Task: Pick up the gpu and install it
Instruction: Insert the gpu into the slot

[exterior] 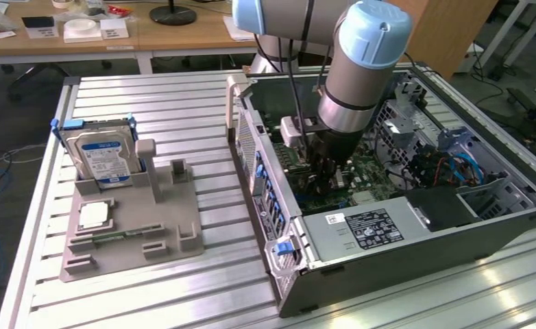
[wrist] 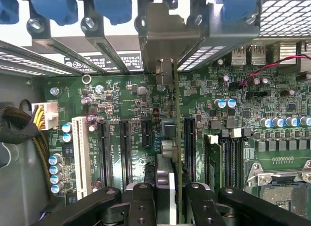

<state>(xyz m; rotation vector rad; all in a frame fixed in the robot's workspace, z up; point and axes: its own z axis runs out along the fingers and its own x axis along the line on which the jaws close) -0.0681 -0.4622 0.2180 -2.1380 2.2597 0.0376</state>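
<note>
gpu [wrist: 178, 153] edge-on above "PCI" slots

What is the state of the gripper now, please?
Gripper: closed on the gpu, held edge-on above the motherboard inside the computer case.

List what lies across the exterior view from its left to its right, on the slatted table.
Hard drive standing in the grey holder → open computer case, with the arm's gripper lowered into it, shut on the gpu above the motherboard.
</note>
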